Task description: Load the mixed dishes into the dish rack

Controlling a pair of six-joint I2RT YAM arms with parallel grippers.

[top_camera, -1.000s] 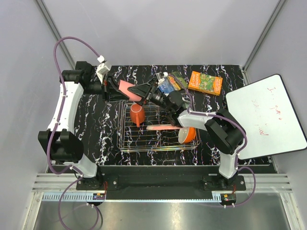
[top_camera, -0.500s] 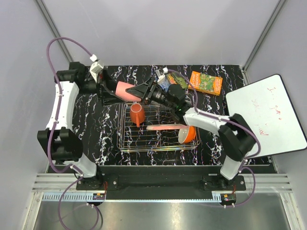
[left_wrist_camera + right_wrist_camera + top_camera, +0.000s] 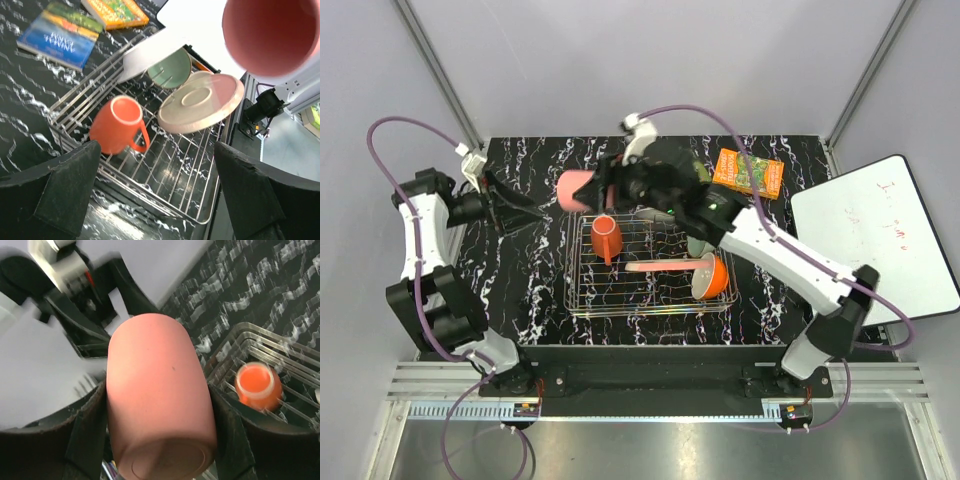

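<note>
1. The right gripper [image 3: 157, 432] is clamped on the small pink cup [image 3: 155, 385]. The cup is held aloft at the upper centre-left of the top view, just beyond the dish rack [image 3: 620, 296].
2. The left gripper [image 3: 155, 190] gapes empty at far left.
3. Already racked are an orange mug [image 3: 606, 238], the pink-and-cream plate [image 3: 660, 266], the orange bowl [image 3: 712, 282] and the green bowl [image 3: 170, 68]. The cup looks like the last piece.
4. The blue packet [image 3: 55, 40] print and the white board [image 3: 875, 240] scrawl are unreadable.

Bright, even overhead light; shadows on the black counter [image 3: 520, 260] are faint. The metal rail [image 3: 640, 412] in front glares white. Near the left wrist lens the pink cup [image 3: 270, 35] is soft, out of focus; from the right wrist the left arm [image 3: 70, 280] smears with motion blur.
</note>
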